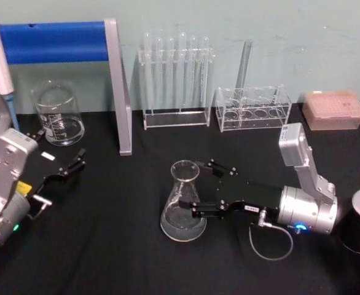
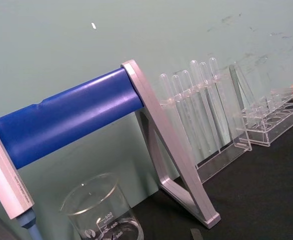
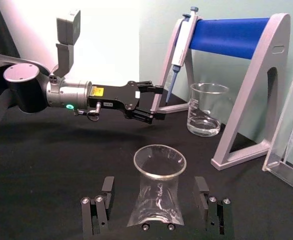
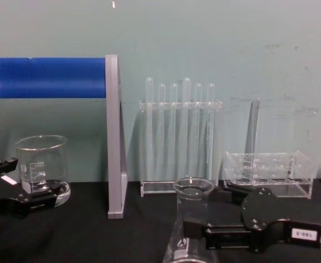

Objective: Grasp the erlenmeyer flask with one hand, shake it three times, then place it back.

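The right gripper (image 1: 196, 188) reaches in low over the black table (image 1: 106, 258). Its fingers are spread wide, one on either side of the erlenmeyer flask (image 1: 182, 206). The flask stands upright on the table with its neck between those fingers. In the right wrist view a gap shows on each side of the glass, so the gripper straddles the flask without touching it and has hold of nothing.

The left gripper (image 1: 74, 163) hangs well apart from the flask, on the far side from the right gripper's wrist. Its fingers are parted too, with nothing between them. Just beyond its fingertips stands a glass beaker (image 1: 58, 117), beside the grey stand (image 1: 120, 92) with the blue bar. Past the right gripper, toward the wall, stands a rack of test tubes (image 1: 175, 80).
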{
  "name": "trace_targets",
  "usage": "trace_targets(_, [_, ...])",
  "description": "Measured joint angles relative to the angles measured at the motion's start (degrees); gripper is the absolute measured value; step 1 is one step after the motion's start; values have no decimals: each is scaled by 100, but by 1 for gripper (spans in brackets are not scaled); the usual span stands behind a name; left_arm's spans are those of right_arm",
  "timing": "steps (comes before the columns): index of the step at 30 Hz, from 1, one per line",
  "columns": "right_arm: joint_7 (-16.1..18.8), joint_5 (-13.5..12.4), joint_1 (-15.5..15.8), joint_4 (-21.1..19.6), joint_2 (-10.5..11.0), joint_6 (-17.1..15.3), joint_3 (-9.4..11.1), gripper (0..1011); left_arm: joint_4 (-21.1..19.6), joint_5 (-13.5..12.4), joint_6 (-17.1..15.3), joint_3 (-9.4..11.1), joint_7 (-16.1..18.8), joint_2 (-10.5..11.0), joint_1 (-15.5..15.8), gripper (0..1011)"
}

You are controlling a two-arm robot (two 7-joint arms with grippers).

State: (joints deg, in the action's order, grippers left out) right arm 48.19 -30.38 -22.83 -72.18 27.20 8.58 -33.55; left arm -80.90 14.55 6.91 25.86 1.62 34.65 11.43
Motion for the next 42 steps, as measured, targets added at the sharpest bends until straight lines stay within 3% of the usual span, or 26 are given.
trace_targets(16, [63, 43, -271, 344, -236, 44, -175, 1000, 0, 0, 0, 0, 0, 0, 0, 1001])
trace_targets(42, [20, 108, -319, 388, -272, 47, -220, 1000, 0, 0, 0, 0, 0, 0, 0, 1001])
